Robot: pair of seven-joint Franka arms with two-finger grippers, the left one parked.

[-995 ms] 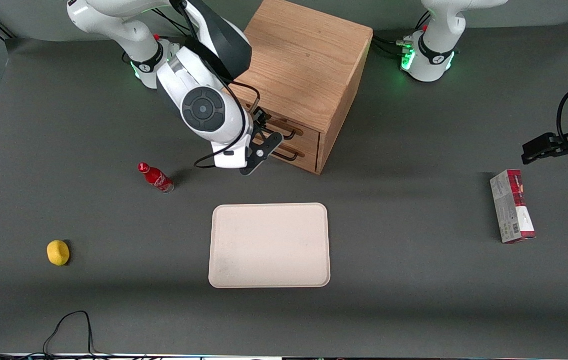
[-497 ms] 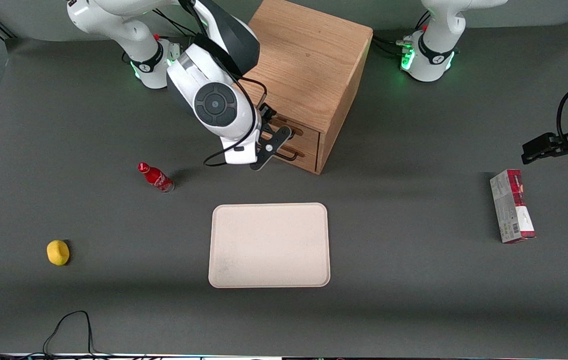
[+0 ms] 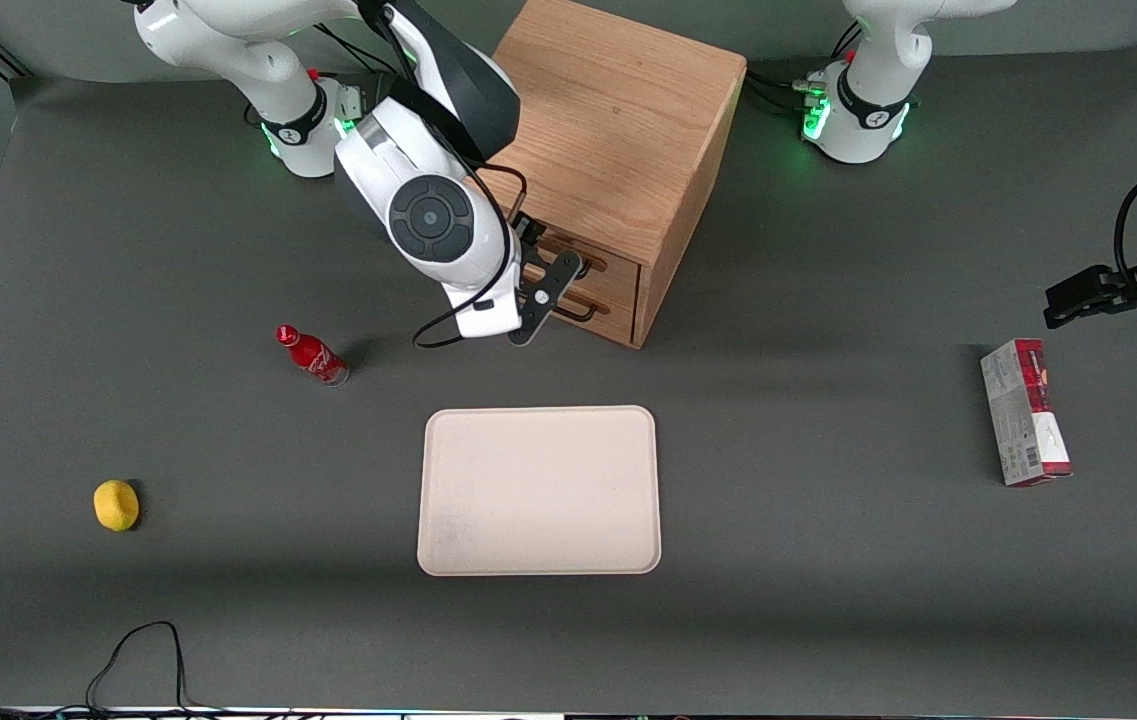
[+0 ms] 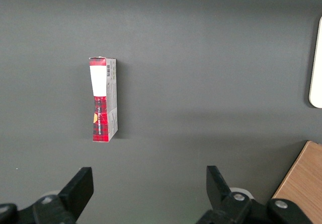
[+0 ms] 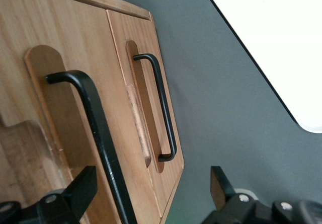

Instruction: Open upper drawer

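Before the wide light-oak upper drawer [image 5: 60, 113], we held our gripper [image 5: 151, 194] spread, straddling its long black bar handle [image 5: 95, 128] to grasp.

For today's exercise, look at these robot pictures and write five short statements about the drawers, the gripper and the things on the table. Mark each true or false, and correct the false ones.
1. The upper drawer is pulled fully out. False: it sits closed in the oak cabinet.
2. The gripper is in front of the drawers, fingers open, with the upper handle between them. True.
3. The tray carries the red bottle. False: the red bottle lies on the table, apart from the tray.
4. The lower drawer has a black bar handle too. True.
5. The yellow object rests on top of the cabinet. False: it lies on the table toward the working arm's end.
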